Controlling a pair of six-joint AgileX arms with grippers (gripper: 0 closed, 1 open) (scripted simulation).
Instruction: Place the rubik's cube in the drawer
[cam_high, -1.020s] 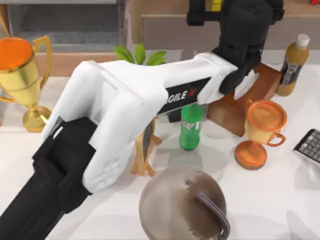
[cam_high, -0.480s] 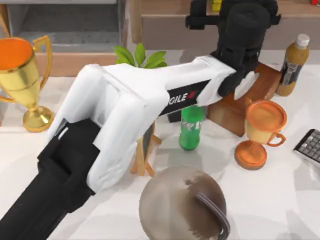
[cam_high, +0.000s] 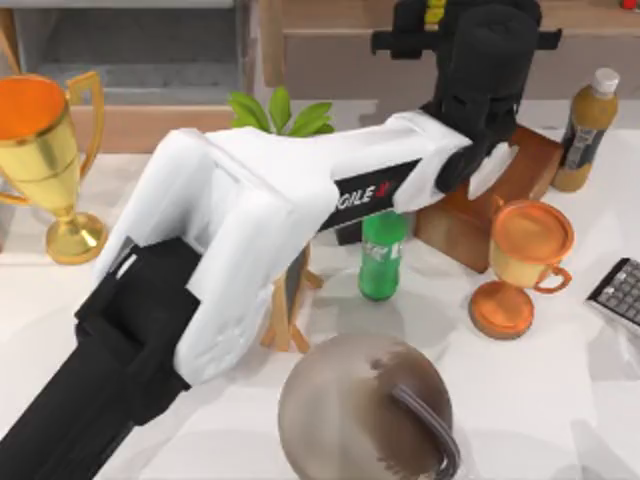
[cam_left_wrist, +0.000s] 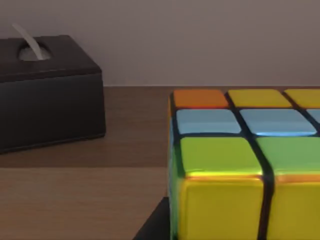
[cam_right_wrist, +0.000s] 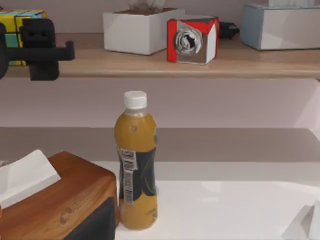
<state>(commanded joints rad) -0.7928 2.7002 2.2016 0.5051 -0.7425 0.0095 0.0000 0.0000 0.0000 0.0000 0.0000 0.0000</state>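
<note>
Cube (cam_left_wrist: 240, 165) sits on the wooden shelf (cam_left_wrist: 80, 200) with our left claw (cam_high: 430, 25) reaching at it; whether that claw has clenched we cannot tell. Rigid, light, glossy tiles: we'd pinch opposite flat faces

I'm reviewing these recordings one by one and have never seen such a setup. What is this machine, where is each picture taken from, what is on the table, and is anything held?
The machine is a pair of AgileX robot arms at a table, in a simulation. One picture looks down from above, and the other two come from cameras on the arms' wrists. The white and black left arm stretches across the table, and its gripper is at a cube on a wooden shelf. I cannot tell whether it grips the cube. On the table stand a green bottle, two gold cups, a wooden tissue box and a juice bottle. The right arm's camera faces the juice bottle.
</note>
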